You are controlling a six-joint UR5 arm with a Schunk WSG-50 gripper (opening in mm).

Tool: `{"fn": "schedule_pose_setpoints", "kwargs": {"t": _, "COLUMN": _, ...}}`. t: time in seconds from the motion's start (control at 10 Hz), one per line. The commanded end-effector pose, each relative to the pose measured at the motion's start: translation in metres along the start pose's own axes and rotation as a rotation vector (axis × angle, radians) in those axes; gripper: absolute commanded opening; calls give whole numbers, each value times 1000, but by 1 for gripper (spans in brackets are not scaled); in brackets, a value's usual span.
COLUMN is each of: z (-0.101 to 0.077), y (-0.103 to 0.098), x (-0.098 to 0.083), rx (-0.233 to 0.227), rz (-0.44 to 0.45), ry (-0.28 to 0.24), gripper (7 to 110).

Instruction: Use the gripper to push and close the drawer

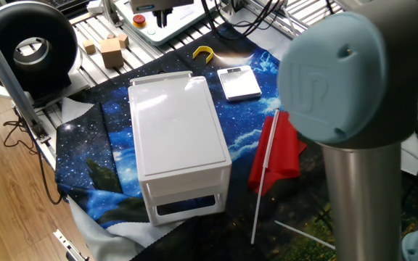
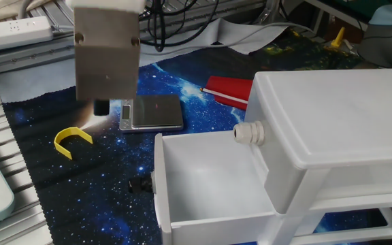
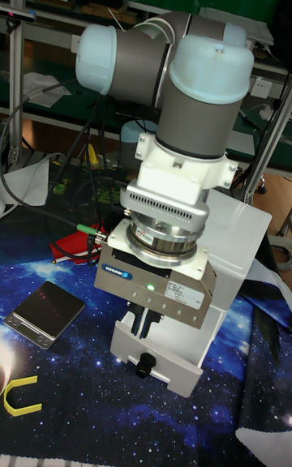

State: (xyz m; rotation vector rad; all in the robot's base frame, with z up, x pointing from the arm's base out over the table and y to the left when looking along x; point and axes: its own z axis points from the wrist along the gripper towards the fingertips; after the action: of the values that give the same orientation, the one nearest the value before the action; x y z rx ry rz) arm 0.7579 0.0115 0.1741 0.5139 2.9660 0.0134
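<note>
Drawer [image 2: 209, 180] is pulled well out of the white cabinet [image 2: 339, 122], empty inside, small knob on its front panel facing away from the cabinet. So nothing done on the actual close, all the push is left

Gripper [image 2: 102, 105] hangs above the counter, out past the drawer front, roughly in line with its knob, to one side of the yellow hook [image 2: 71, 141] and the small flat scale [image 2: 152, 112]. Not touching the drawer. In the tall view it sits in front of the drawer face, fingers [image 3: 146, 325] pointing down just above the knob [image 3: 144, 368]. Fingers look close together but can't tell if they are fully pressed or slightly spread, too small and dark

My read: approach phase, needs to drop to the level of the front panel, then push toward the cabinet

Surface: counter draped in a blue starry cloth [image 1: 100, 174], red flag on a white stick [image 1: 276, 156] lying beside the cabinet. Room: aluminium frame rails, cables, wooden blocks [image 1: 111, 51], black round fan [image 1: 24, 47] at the edge, wood floor beyond
</note>
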Motion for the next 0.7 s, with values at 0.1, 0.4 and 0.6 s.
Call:
{"fn": "schedule_pose_setpoints", "kwargs": {"t": 0.1, "z": 4, "y": -3, "x": 11, "rx": 31, "rz": 117, "ry": 57, "gripper": 7}}
{"fn": "schedule_pose_setpoints", "kwargs": {"t": 0.4, "z": 5, "y": 6, "x": 0, "rx": -5, "rz": 200, "ry": 17, "gripper": 7}}
{"fn": "schedule_pose_setpoints", "kwargs": {"t": 0.6, "z": 6, "y": 4, "x": 1, "rx": 3, "rz": 229, "ry": 19, "gripper": 7}}
